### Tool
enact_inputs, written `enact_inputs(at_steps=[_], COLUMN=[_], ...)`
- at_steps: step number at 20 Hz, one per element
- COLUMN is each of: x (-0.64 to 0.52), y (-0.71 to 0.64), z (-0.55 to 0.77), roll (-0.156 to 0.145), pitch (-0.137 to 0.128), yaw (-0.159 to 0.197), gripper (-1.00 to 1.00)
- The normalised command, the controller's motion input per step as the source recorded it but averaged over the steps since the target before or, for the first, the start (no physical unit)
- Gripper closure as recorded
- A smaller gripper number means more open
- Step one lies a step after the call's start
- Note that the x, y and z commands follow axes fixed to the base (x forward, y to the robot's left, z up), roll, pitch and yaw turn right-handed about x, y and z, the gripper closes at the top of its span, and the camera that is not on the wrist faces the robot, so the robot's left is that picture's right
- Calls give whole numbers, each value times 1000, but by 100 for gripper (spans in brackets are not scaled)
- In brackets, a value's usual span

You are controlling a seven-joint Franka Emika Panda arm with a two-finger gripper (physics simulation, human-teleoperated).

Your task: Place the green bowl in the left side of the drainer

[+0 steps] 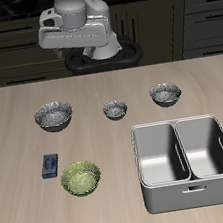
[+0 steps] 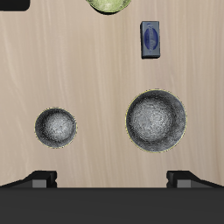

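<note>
**No readable text**

We find no words, numbers, brands or signs that can be read in either view. The small blue box [image 1: 50, 166] beside the green bowl [image 1: 80, 178] carries a darker oval mark on its top face, but we cannot make out any letters in it.

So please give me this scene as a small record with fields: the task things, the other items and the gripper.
green bowl: upright on the table, toward the front of the view, beside the small blue box
drainer: two compartments, both hold nothing
grey bowls: three in a row farther back
gripper: open, high above the table, holds nothing
</note>
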Motion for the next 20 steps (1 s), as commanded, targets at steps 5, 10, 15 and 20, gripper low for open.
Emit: enact_inputs(at_steps=[5, 10, 15, 20], x=[226, 182, 198, 227], y=[-409, -313, -249, -236], z=[115, 142, 107, 108], roll=[-29, -12, 16, 24], pitch=[5, -8, 4, -13], yaw=[-20, 0, 11, 3], gripper=[-100, -100, -100, -100])
